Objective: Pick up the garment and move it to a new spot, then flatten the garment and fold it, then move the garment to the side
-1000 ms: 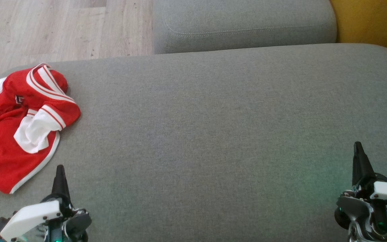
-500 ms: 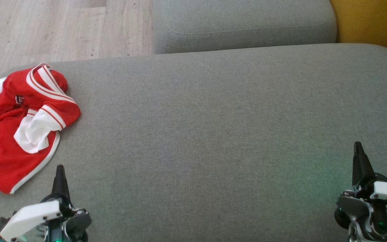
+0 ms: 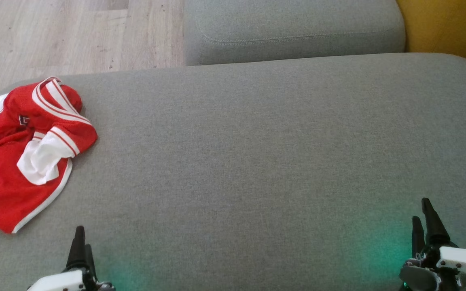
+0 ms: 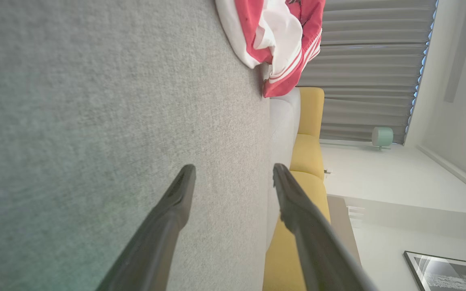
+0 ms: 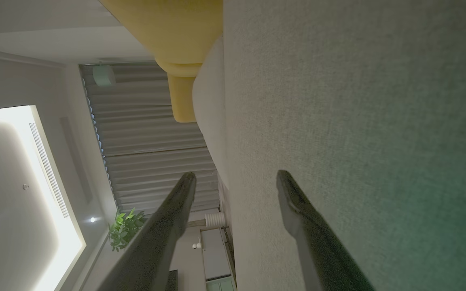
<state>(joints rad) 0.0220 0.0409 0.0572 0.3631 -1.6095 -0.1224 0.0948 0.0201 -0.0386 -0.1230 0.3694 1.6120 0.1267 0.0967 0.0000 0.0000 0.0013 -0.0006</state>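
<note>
The garment (image 3: 22, 153), a red jersey with white trim and striped collar, lies crumpled at the far left edge of the grey cushion (image 3: 249, 161); its edge also shows at the top of the left wrist view (image 4: 281, 36). My left gripper (image 3: 82, 246) sits low at the bottom left, below and to the right of the garment, apart from it. Its fingers stand apart in the left wrist view (image 4: 233, 173), nothing between them. My right gripper (image 3: 424, 214) is at the bottom right, far from the garment, open and empty in the right wrist view (image 5: 236, 178).
A second grey cushion (image 3: 293, 28) lies beyond the main one. Yellow upholstery (image 3: 447, 24) fills the top right corner. Wooden floor (image 3: 55, 36) shows at the top left, past the cushion's rounded edge.
Both grippers have drawn back toward the bottom of the head view and their fingers have parted from shut to open. The garment has not moved.
</note>
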